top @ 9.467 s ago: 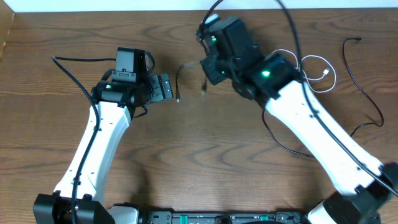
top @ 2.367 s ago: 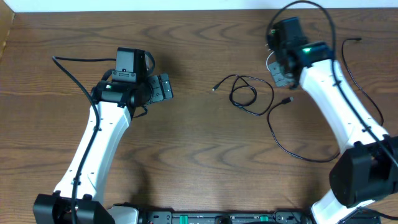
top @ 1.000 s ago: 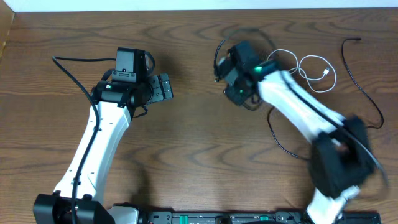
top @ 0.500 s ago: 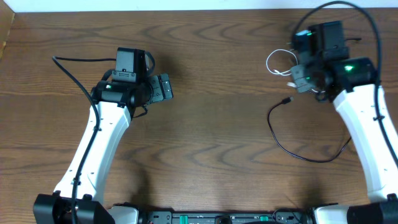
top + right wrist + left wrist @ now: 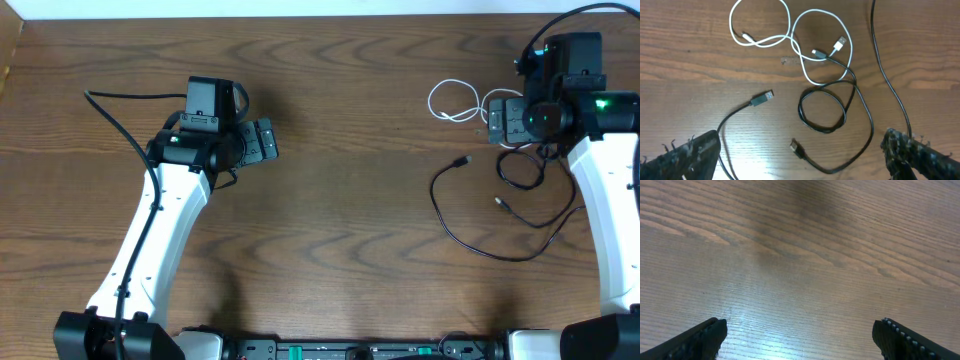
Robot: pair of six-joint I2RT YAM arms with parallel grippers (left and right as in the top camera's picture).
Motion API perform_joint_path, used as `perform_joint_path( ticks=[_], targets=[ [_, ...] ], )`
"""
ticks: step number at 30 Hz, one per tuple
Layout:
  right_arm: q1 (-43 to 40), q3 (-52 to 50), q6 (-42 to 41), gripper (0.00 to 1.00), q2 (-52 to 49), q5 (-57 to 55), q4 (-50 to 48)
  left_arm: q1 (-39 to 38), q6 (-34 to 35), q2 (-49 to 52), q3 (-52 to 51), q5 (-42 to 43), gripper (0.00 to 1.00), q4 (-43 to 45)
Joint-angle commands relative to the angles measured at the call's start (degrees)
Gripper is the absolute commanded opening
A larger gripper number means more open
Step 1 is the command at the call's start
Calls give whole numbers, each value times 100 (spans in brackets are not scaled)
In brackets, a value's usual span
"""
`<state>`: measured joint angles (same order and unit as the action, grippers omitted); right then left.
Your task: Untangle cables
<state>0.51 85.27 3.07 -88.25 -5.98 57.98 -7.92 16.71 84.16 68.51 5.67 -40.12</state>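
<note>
overhead view: since half a second ago the right gripper [image 5: 505, 120] went further right, fingers spread. the thin black looped cable [image 5: 800, 111] now lies at the table's right side, touching the thin white cable [image 5: 790, 36], free plug pointing left. the left gripper [image 5: 262, 140] is spread open.

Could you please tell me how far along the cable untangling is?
Done: the black cable with the USB plug lies clear of the white cable. In hand: nothing; left gripper and right gripper are open and empty. Left: the looped black cable crosses the white cable near its plugs.
</note>
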Motion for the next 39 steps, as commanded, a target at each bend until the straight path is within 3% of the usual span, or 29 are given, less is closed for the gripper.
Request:
perform_joint_path(
  ticks=[1,7,39],
  targets=[
    [-4,-33,-92,99,4,83,11,13,4,-24,0,-31,98,-17],
    [-4,-33,-90,99,4,702,11,13,4,-24,0,-31,98,-17],
    [-4,-33,-90,99,0,702,13,7,-125,-79,-7,-68,98,-101]
  ],
)
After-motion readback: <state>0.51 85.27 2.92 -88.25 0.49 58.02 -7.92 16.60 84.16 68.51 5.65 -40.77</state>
